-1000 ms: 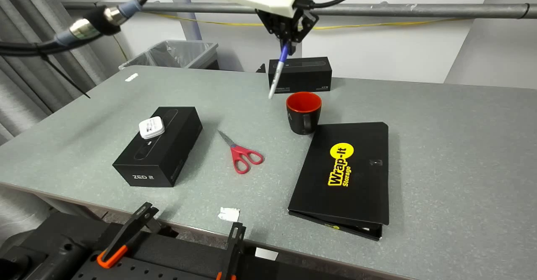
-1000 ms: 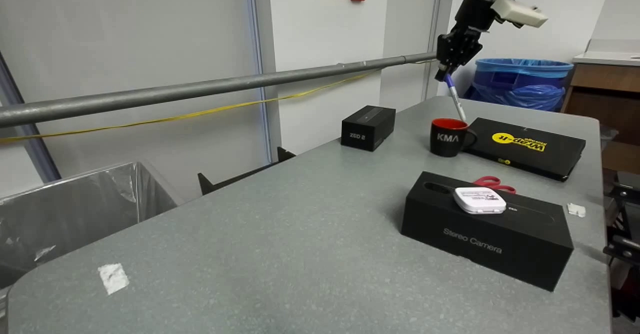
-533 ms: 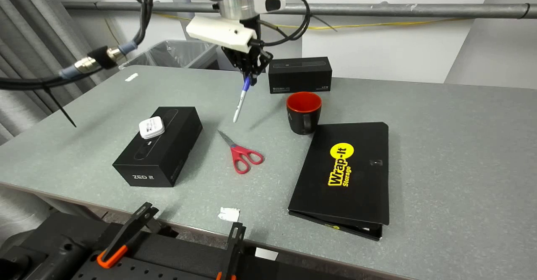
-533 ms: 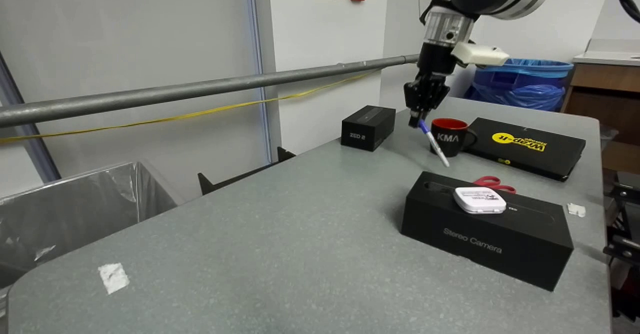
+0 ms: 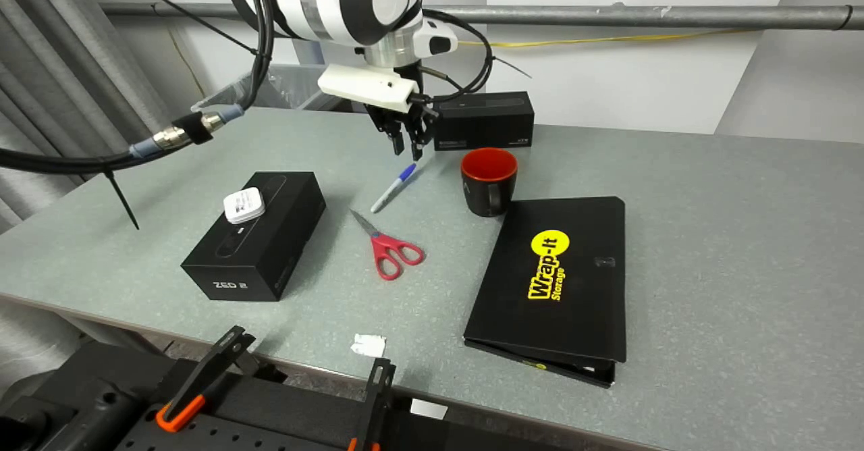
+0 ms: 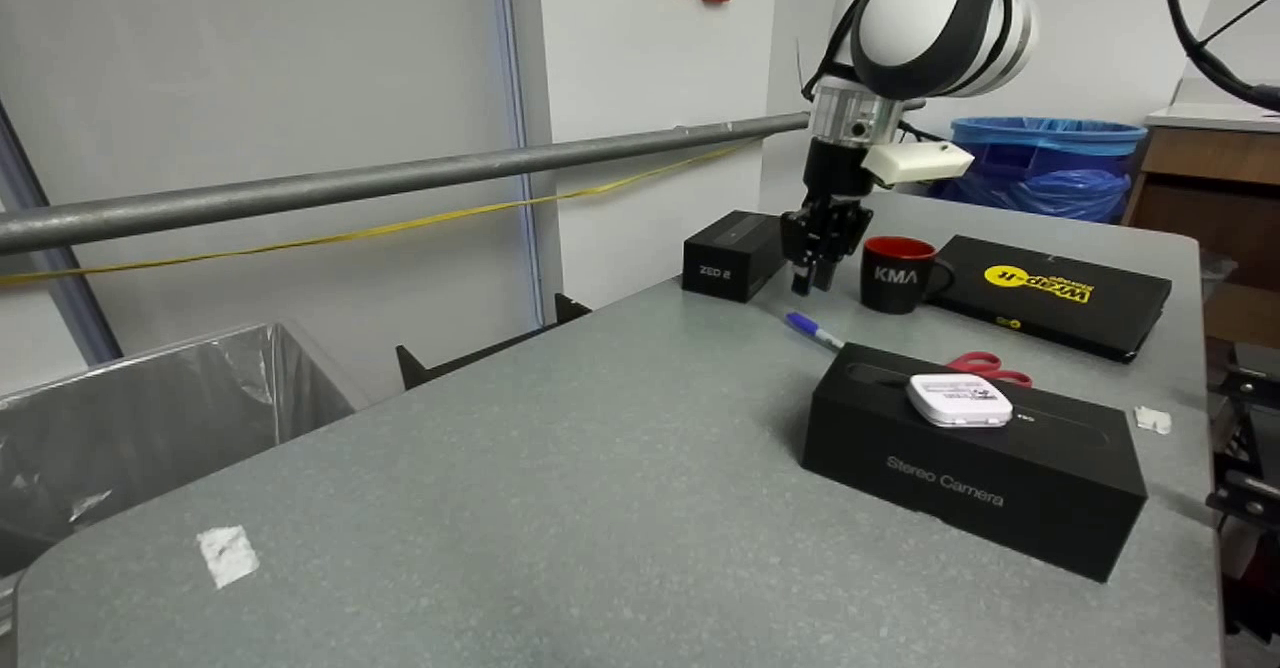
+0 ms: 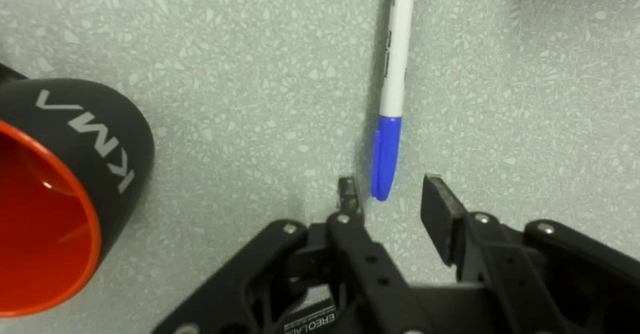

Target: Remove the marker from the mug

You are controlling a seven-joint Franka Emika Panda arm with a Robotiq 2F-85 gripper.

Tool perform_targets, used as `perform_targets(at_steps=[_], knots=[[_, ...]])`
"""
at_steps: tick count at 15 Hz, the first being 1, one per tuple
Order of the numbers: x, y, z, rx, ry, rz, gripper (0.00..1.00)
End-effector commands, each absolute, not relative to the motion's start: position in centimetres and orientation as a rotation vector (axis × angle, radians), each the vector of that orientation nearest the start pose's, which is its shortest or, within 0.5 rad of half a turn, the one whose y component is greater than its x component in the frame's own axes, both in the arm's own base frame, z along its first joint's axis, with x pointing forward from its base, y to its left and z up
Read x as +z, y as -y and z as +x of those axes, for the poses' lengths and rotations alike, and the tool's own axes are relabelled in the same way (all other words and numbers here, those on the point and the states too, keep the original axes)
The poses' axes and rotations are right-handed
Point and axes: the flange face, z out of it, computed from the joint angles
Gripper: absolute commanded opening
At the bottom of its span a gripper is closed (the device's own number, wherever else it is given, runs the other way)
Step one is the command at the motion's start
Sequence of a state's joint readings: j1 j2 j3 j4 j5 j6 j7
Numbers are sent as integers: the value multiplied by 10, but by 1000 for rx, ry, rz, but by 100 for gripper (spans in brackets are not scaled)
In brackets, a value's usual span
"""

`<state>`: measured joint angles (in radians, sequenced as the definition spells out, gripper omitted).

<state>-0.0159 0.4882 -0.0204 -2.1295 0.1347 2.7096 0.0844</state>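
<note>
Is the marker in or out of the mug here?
Out: the blue-capped marker lies on the gray tabletop, with a gap between it and the black mug in the wrist view.

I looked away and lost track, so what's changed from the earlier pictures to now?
Over the last second the gripper came down and leftward in both exterior views and let go of the marker. Held in the air earlier, it now lies on the table, the gripper open and clear of it. Mug, scissors and Wrap-It case stayed put.
</note>
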Motion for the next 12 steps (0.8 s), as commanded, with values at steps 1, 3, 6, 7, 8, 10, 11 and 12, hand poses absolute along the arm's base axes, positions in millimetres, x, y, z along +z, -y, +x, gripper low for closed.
perform_targets(at_steps=[1, 3, 6, 7, 8, 10, 11, 12], knots=[[200, 32, 587, -161, -369, -3080, 71], [205, 35, 588, -172, -373, -3080, 86], [208, 39, 590, -188, -386, -3087, 100], [208, 40, 590, -161, -370, -3092, 100], [208, 41, 590, -144, -345, -3096, 100], [200, 39, 588, -166, -368, -3079, 100], [200, 39, 587, -164, -366, -3080, 100], [199, 39, 587, -163, -365, -3080, 100]])
